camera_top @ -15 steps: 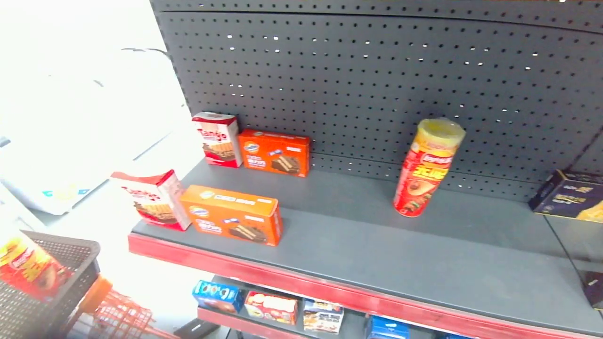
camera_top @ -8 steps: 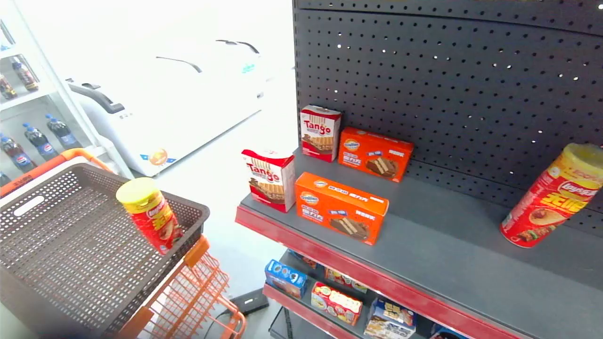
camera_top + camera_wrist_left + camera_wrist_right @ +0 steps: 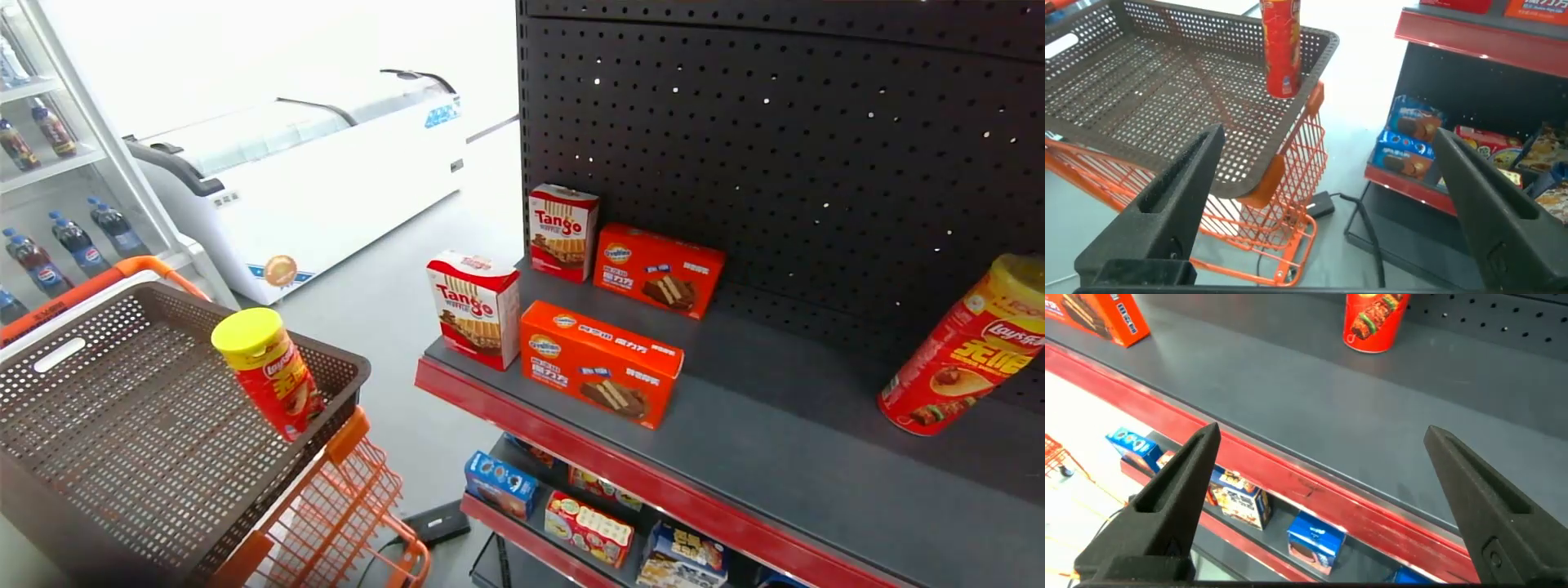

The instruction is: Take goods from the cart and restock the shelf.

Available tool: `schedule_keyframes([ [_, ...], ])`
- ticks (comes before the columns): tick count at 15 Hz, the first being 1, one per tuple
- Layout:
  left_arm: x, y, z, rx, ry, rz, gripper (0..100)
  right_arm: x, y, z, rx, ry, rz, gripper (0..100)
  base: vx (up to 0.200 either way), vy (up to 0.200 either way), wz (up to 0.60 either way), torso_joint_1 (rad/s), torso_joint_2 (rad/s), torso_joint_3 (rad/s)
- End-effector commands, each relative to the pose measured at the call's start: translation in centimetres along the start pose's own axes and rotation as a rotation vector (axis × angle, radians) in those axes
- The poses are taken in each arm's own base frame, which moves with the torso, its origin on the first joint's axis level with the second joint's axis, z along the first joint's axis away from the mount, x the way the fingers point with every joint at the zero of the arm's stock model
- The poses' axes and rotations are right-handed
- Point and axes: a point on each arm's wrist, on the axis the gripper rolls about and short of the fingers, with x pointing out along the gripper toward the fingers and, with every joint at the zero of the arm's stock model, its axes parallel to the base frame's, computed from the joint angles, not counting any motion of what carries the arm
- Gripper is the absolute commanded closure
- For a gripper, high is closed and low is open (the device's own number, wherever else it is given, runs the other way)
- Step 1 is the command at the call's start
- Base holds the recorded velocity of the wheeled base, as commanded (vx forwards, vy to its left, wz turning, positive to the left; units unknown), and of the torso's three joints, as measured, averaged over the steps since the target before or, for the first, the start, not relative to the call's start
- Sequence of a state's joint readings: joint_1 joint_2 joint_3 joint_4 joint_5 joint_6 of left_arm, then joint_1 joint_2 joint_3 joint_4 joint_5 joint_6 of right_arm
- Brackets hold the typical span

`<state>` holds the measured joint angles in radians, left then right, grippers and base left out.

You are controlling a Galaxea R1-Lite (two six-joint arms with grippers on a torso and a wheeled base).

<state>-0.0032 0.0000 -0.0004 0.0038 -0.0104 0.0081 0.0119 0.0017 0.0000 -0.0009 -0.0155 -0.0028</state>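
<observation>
The left gripper (image 3: 1327, 137) is spread wide and holds nothing. Ahead of it, well apart from both fingertips, the cart can (image 3: 1280, 45) stands on end in a corner of the brown basket (image 3: 1143, 90), the corner nearest the shelf (image 3: 735, 425). The basket sits on top of the orange cart (image 3: 1290, 204), whose wire frame lies just beyond the gripper's fingers. Past the other finger is the lower shelf (image 3: 1413, 184) with blue packs (image 3: 1404, 143) on it. The right gripper (image 3: 1323, 434) is also opened wide with nothing in it, and it hangs before the shelf's red front edge. Ahead of it the shelf can (image 3: 1376, 318) stands on the grey board, well apart from the fingertips and roughly in line with the gap between them. Off to one side of that gripper, farther along the board, lie two orange boxes (image 3: 600, 363), each with a red-white box (image 3: 473, 306) just beside it; one pair is at the front edge, the other at the back panel. Beyond the cart, far from both grippers, stand a white freezer (image 3: 326, 171) and a cooler (image 3: 49, 245) with bottles.
</observation>
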Motion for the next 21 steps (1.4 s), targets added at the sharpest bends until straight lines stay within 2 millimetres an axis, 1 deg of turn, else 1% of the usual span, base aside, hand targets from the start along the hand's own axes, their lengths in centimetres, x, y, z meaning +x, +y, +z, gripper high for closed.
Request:
schedule_keyframes([
  [1, 0.0, 0.0, 0.2, 0.003, -0.002, 0.007, 0, 0.0, 0.0, 0.0, 0.0, 0.001, -0.001, 0, 0.0, 0.0, 0.0, 0.0, 0.0, 0.0],
  [3, 0.5, 0.1, 3.4, 0.001, 0.04, 0.012, 0, 0.0, 0.0, 0.0, 0.0, 0.001, 0.001, 0, 0.0, 0.0, 0.0, 0.0, 0.0, 0.0],
  [4, 1.2, 0.1, 4.7, -0.009, 0.075, 0.032, 0, 0.0, 0.0, 0.0, 0.0, 0.001, 0.001, 0, 0.0, 0.0, 0.0, 0.0, 0.0, 0.0],
  [5, 3.6, 0.3, 7.9, -0.03, 0.16, 0.083, 0, 0.0, 0.0, 0.0, 0.0, 0.001, -0.001, 0, 0.0, 0.0, 0.0, 0.0, 0.0, 0.0],
  [6, 4.9, 0.3, 8.9, -0.03, 0.199, 0.076, 0, 0.0, 0.0, 0.0, 0.0, 0.001, 0.001, 0, 0.0, 0.0, 0.0, 0.0, 0.0, 0.0],
  [8, 8.0, 0.9, 10.4, -0.046, 0.269, 0.18, 0, 0.0, 0.0, 0.0, 0.0, 0.001, 0.001, 0, 0.0, 0.0, 0.0, 0.0, 0.0, 0.0],
  [9, 9.1, 1.2, 10.8, -0.049, 0.285, 0.177, 0, 0.0, 0.0, 0.0, 0.0, 0.001, 0.001, 0, 0.0, 0.0, 0.0, 0.0, 0.0, 0.0],
  [10, 12.2, 1.8, 10.5, -0.035, 0.331, 0.134, 0, 0.0, 0.0, 0.0, 0.0, 0.001, 0.001, 0, 0.0, 0.0, 0.0, 0.0, 0.0, 0.0],
  [11, 14.1, 2.2, 10.4, -0.008, 0.325, 0.136, 0, 0.0, 0.0, 0.0, 0.0, 0.001, 0.001, 0, 0.0, 0.0, 0.0, 0.0, 0.0, 0.0],
  [12, 15.8, 2.4, 9.8, 0.006, 0.341, 0.133, 0, 0.0, 0.0, 0.0, 0.0, 0.001, 0.001, 0, 0.0, 0.0, 0.0, 0.0, 0.0, 0.0],
  [13, 17.1, 2.5, 9.4, 0.013, 0.332, 0.131, 0, 0.0, 0.0, 0.0, 0.0, 0.001, 0.001, 0, 0.0, 0.0, 0.0, 0.0, 0.0, 0.0],
  [14, 18.2, 2.9, 8.9, 0.027, 0.315, 0.167, 0, 0.0, 0.0, 0.0, 0.0, 0.001, 0.001, 0, 0.0, 0.0, 0.0, 0.0, 0.0, 0.0],
  [15, 18.3, 2.9, 8.8, 0.027, 0.315, 0.168, 0, 0.0, 0.0, 0.0, 0.0, 0.001, 0.001, 0, 0.0, 0.0, 0.0, 0.0, 0.0, 0.0],
  [16, 20.3, 3.5, 7.3, 0.031, 0.323, 0.201, 0, 0.0, 0.0, 0.0, 0.0, 0.001, 0.001, 0, 0.0, 0.0, 0.0, 0.0, 0.0, 0.0],
  [17, 20.5, 3.7, 7.1, 0.03, 0.321, 0.207, 0, 0.0, 0.0, 0.0, 0.0, 0.001, 0.001, 0, 0.0, 0.0, 0.0, 0.0, 0.0, 0.0],
  [18, 22.1, 4.3, 5.2, 0.024, 0.34, 0.219, 0, 0.0, 0.0, 0.0, 0.0, 0.001, 0.001, 0, 0.0, 0.0, 0.0, 0.0, 0.0, 0.0],
  [19, 22.8, 4.5, 4.0, 0.025, 0.343, 0.226, 0, 0.0, 0.0, 0.0, 0.0, 0.001, 0.001, 0, 0.0, 0.0, 0.0, 0.0, 0.0, 0.0],
  [21, 24.0, 5.1, 2.4, 0.02, 0.336, 0.239, 0, 0.0, 0.0, 0.0, 0.0, 0.001, 0.001, 0, 0.0, 0.0, 0.0, 0.0, 0.0, 0.0],
])
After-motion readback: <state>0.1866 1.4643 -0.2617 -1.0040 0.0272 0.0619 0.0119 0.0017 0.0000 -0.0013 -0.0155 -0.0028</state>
